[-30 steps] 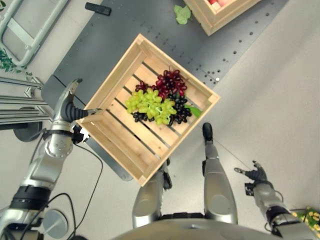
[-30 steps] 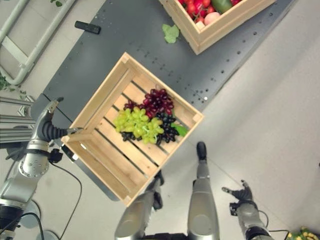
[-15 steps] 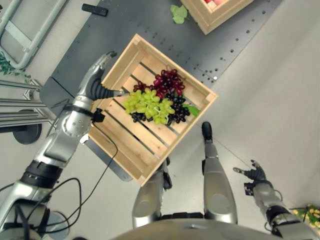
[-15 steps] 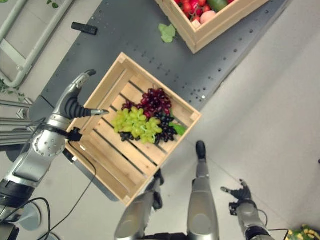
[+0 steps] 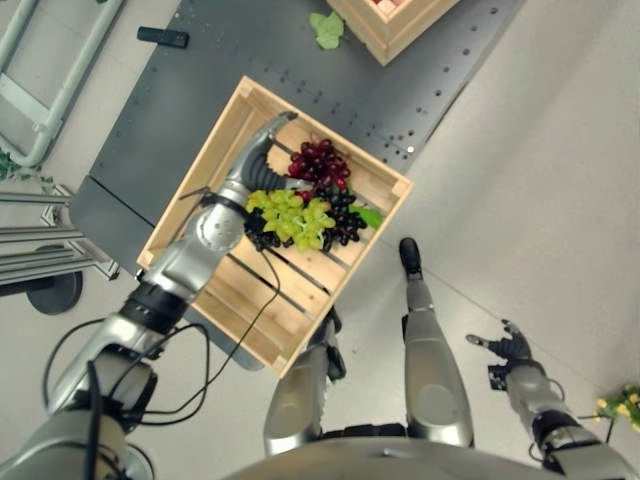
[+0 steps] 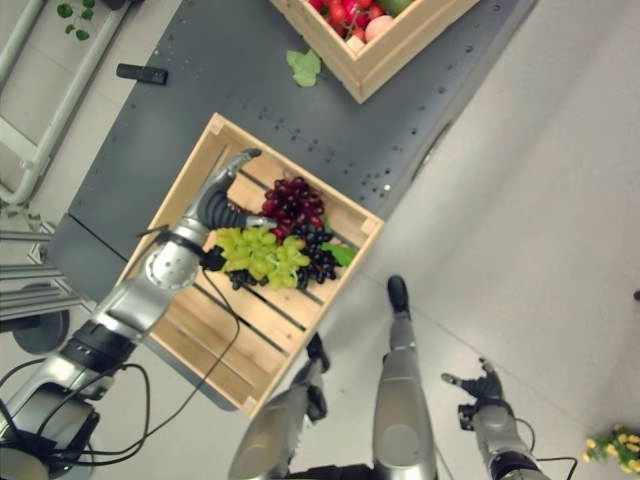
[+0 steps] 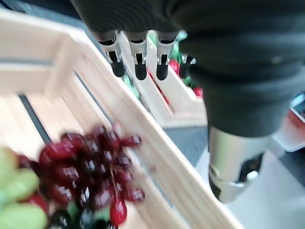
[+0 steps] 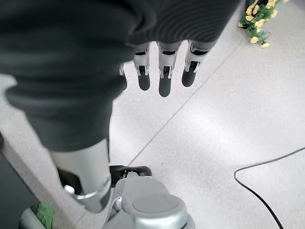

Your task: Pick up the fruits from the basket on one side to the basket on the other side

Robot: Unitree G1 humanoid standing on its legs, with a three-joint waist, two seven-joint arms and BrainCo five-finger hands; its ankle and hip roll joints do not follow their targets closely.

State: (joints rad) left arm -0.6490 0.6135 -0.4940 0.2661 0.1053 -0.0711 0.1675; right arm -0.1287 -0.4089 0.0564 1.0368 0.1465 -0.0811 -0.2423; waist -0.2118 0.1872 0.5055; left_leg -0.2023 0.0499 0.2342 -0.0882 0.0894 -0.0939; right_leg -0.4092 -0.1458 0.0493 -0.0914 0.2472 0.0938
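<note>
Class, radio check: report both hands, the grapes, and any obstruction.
Left hand open, over the crate, holding nothing. Right hand open, low over the floor. Grapes in the crate. Nothing in the way.

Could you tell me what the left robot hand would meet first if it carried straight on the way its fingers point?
Probably the crate's far wall. The open left robot hand hovers above the red grapes, aimed past them; depth is uncertain.

Black remote [image 5: 162,37] on dark platform [image 5: 180,110]; loose green leaf [image 5: 324,29]; yellow flowers [image 8: 257,19] on floor.
</note>
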